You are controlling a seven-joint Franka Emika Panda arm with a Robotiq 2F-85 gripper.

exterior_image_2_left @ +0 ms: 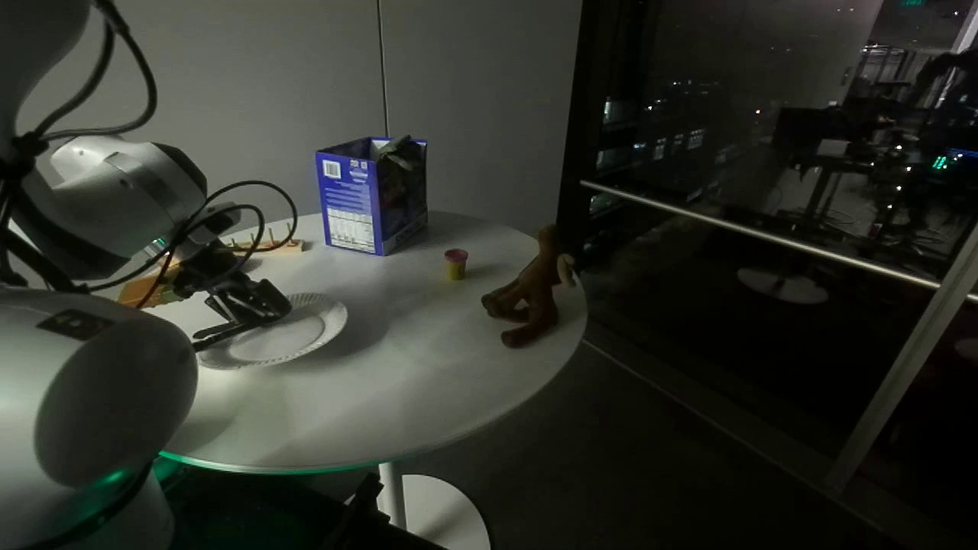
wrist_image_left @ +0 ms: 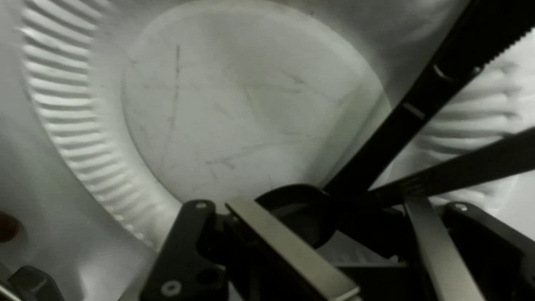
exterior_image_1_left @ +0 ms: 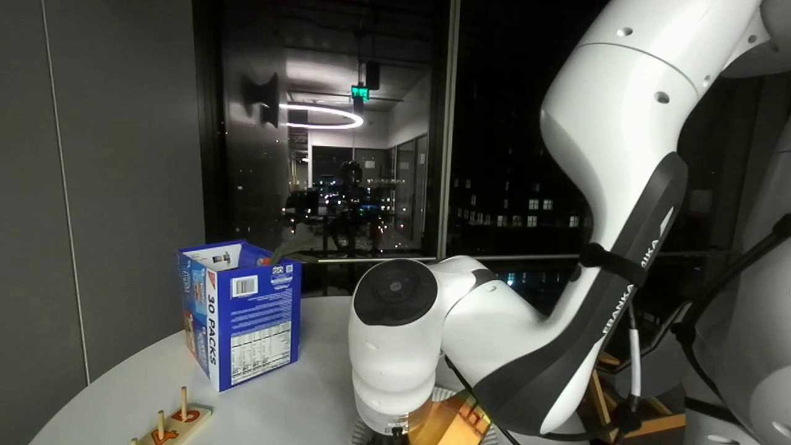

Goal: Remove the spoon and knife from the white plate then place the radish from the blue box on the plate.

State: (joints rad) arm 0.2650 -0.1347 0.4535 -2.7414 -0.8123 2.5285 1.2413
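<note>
Black spoon (wrist_image_left: 307, 219) and serrated knife (wrist_image_left: 393, 136): converging at a junction; in the wrist view the knife points between one and two o'clock.
Gripper (wrist_image_left: 340, 221): fingers drawn in at that junction; contact is hidden, so whether one piece, both or neither is pinched cannot be told. A slow, straight lift should settle it before any sideways travel.
White fluted plate (exterior_image_2_left: 306, 340): under the cutlery; probably light, so its rim is best not snagged. Hours below are counted from it in an exterior view.
Number-peg board (exterior_image_2_left: 289, 247): twelve o'clock; best passed high.
Blue snack carton (exterior_image_2_left: 351, 198): one o'clock, upright, top open.
Radish (exterior_image_2_left: 401, 151): in the carton, leaves above its edge in both exterior views; body not made out.
Yellow tub (exterior_image_2_left: 456, 267): two o'clock.
Brown plush toy (exterior_image_2_left: 533, 298): three o'clock.
Round white table (exterior_image_2_left: 412, 351): set-down room lies at four o'clock; the edge curves from the toy round to six, so long handles should stay inside it.
</note>
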